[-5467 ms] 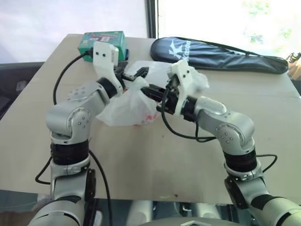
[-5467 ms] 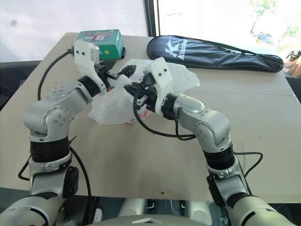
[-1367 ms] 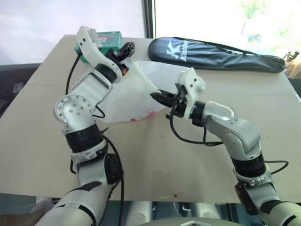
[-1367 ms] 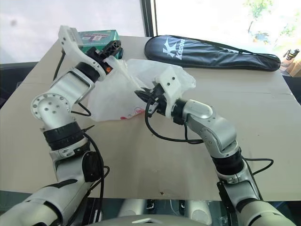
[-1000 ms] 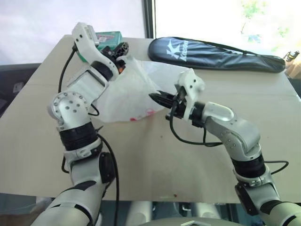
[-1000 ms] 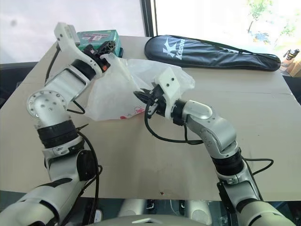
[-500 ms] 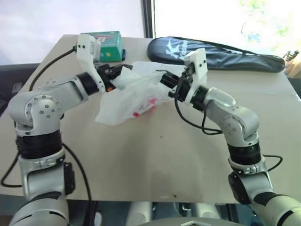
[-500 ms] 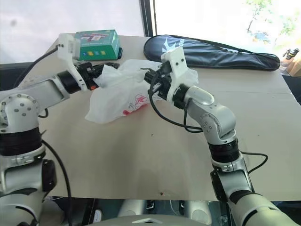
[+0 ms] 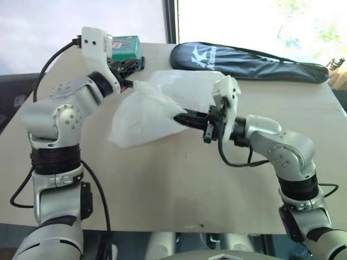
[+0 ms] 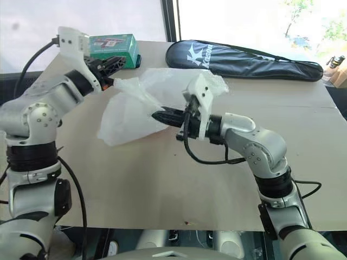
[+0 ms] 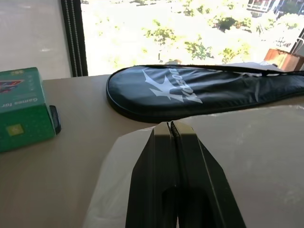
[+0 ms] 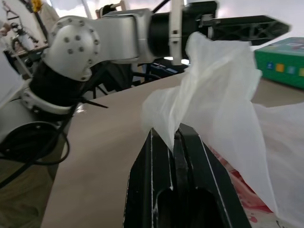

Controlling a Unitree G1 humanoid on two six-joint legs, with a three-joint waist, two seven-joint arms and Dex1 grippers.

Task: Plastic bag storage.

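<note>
You see the bag (image 9: 157, 105) spread on the table (image 9: 179, 179), in front of the black racket cover (image 9: 244, 60) and a little to the left of it. The bag is white and thin, and only your right gripper holds it. The left gripper (image 9: 132, 82) is closed but empty, above the table, just in front of the green box (image 9: 126, 47). In the left wrist view the two fingers (image 11: 164, 161) are pressed together with nothing between them, and the racket cover lies behind them. The right gripper (image 9: 181, 116) is also closed, and it pinches the near right edge of the bag; it points to the left, toward the box side. In the right wrist view a fold of the bag rises out from between its fingers (image 12: 164, 166), and some red print shows through the plastic. The lower left part of the bag rests on the table, nearer to you than the racket cover.
</note>
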